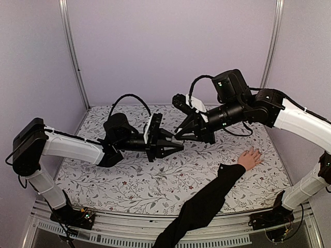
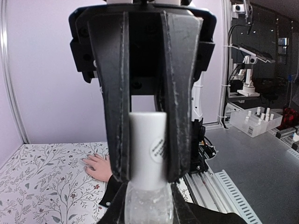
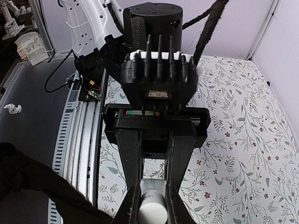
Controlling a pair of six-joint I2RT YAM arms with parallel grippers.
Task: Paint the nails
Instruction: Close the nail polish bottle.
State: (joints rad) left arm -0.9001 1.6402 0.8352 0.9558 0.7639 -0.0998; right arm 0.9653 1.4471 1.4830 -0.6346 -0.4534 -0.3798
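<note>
A light-skinned hand in a long black sleeve lies flat on the floral table at the right, fingers spread. Its tiny nails show at the fingertips. Above mid-table the two grippers meet tip to tip, well left of the hand. My right gripper is shut on a white cap. Just past that cap, my left gripper is shut on the small pale translucent bottle. No brush shows.
The floral table cover ends at a metal rail along the near edge. Purple walls and frame posts close in the back and sides. Off the table stands a tray of small bottles.
</note>
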